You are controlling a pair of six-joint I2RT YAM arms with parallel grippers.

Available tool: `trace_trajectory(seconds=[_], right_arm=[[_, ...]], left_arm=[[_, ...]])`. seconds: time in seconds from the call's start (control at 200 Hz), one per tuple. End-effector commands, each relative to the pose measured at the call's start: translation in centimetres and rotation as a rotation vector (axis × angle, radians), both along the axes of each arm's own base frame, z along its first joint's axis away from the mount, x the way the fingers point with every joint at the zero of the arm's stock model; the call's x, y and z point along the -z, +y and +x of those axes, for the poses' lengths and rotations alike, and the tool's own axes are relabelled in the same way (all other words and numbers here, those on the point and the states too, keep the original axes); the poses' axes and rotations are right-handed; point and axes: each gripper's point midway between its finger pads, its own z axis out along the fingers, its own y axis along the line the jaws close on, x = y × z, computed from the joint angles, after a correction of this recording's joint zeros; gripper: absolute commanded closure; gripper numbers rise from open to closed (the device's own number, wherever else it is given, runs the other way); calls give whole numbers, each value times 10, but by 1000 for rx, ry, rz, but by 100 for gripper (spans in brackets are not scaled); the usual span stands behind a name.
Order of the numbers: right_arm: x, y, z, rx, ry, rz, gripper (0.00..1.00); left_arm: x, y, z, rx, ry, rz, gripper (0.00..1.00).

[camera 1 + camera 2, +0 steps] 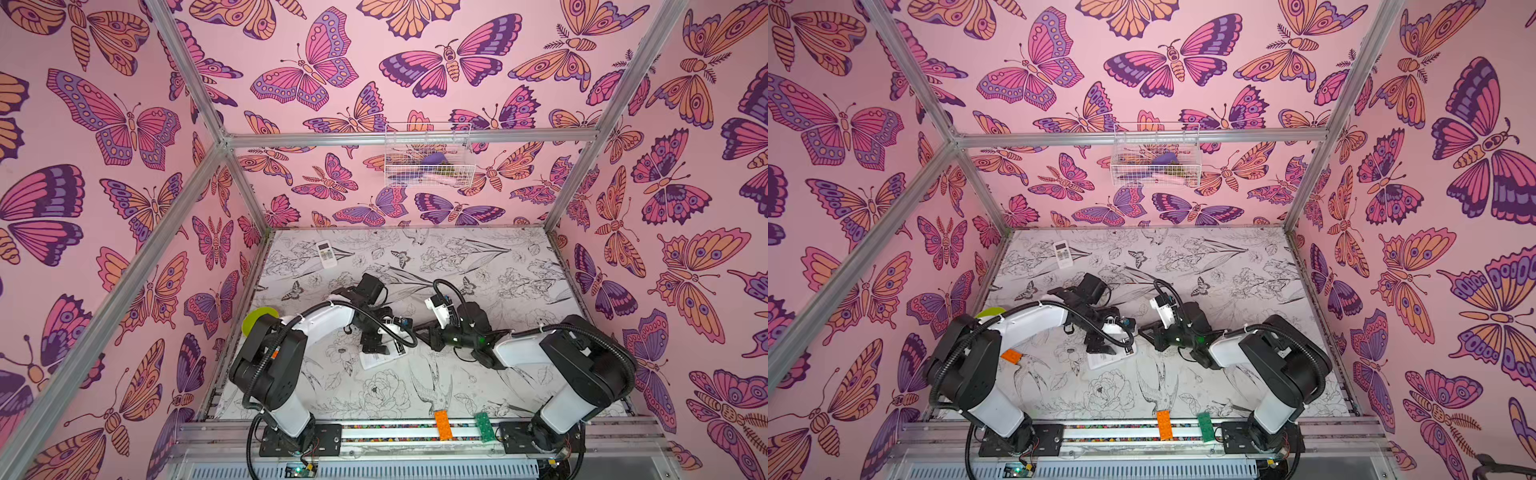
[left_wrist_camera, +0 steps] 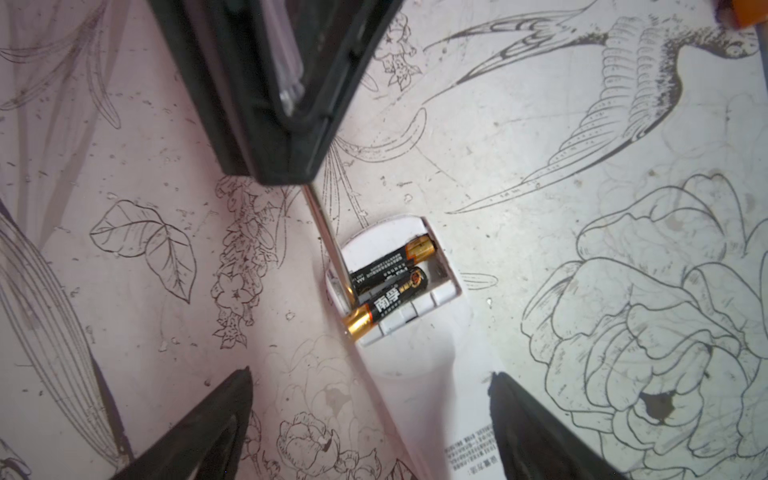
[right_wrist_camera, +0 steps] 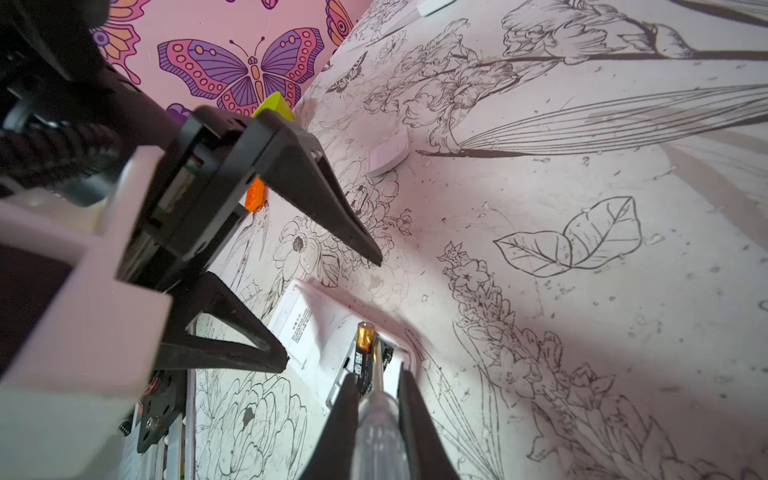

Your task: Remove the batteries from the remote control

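Left gripper, jaws spread wide, hovers above the flower-printed bench over a white plastic remote control lying face-down, apparently ready to pick. Right gripper clamps a thin clear-handled screwdriver, tip inside the open compartment, likely levering out two slim black batteries with gold ends; one sits tilted, its end raised.

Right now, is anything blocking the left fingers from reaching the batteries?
Partly. The screwdriver, clamped in the right fingers, slants into the remote's open compartment, its tip among the batteries at one end. The left fingers hang open above them; nothing else visible covers the batteries.
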Motion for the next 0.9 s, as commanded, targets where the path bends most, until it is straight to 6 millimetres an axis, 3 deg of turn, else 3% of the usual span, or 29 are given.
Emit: trace_trajectory(seconds=[0.0, 0.275, 0.431, 0.626, 0.801, 0.897], right_arm=[[-9, 0, 1, -5, -21, 38, 100], [-7, 0, -6, -29, -7, 58, 100], [-5, -1, -8, -34, 4, 53, 100], [-3, 1, -10, -51, 15, 60, 100], [-3, 3, -11, -58, 20, 72, 100], [-3, 4, -11, -62, 24, 79, 100]], left_arm=[[1, -4, -10, 11, 77, -10, 18], [8, -1, -3, 107, 23, 36, 32], [6, -4, 5, 112, 26, 20, 34], [9, -11, -2, 147, 62, -22, 36], [17, -8, -5, 192, 56, -10, 47], [17, -9, -9, 204, 68, -23, 48]])
